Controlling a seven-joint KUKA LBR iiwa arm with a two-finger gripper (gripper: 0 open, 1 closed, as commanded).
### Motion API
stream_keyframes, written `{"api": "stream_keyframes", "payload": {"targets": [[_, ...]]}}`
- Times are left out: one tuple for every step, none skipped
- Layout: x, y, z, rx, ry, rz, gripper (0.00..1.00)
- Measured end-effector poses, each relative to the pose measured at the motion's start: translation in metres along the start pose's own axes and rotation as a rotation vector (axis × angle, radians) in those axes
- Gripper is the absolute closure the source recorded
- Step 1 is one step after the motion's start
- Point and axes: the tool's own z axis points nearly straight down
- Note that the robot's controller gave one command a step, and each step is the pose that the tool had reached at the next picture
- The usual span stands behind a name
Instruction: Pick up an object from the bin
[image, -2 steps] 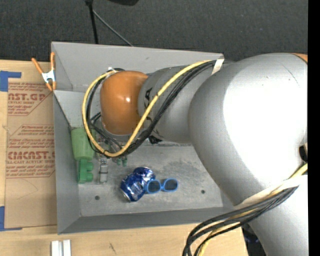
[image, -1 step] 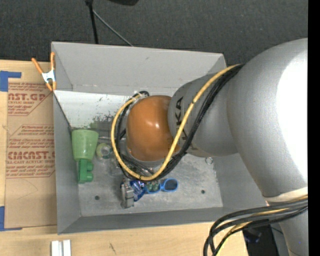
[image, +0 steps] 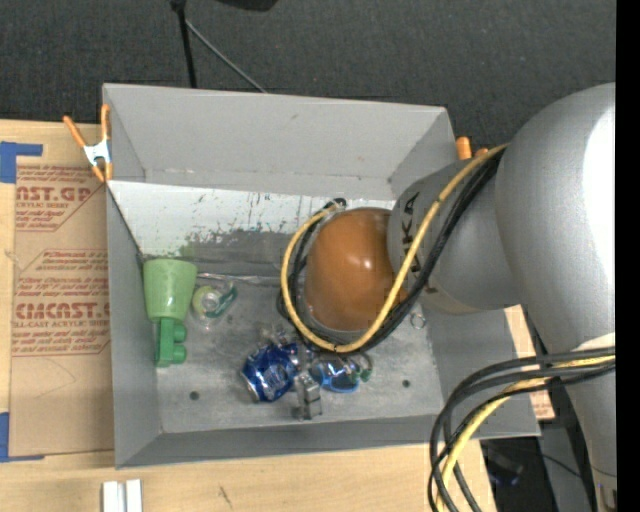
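Grey metal bin (image: 270, 140) sits on a light wood bench (image: 300, 480); the bin floor is scuffed and scratched. On the floor:
- Left: green plastic cup (image: 168, 288) on its side, green block (image: 170, 346) just below it.
- Beside the cup: small clear piece (image: 208, 300).
- Front centre: crumpled blue wrapper (image: 268, 372), with a second blue-and-clear piece (image: 338, 375) just right of it.

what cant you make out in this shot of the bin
1. Gripper, camera view: mostly under the orange wrist cover; open or shut cannot be told.
2. Bin floor at the right: hidden by the cover and the arm.
3. Small clear thing beside the green cup: too small to identify.
4. Blue crumpled things: kind unclear; the right one lies partly under the cover.
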Motion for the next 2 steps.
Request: {"api": "stream_keyframes", "payload": {"targets": [[-0.002, 0.004, -0.002, -0.003, -0.002, -0.004, 1.0], [0.0, 0.004, -0.134, 0.0, -0.012, -0.021, 1.0]]}}
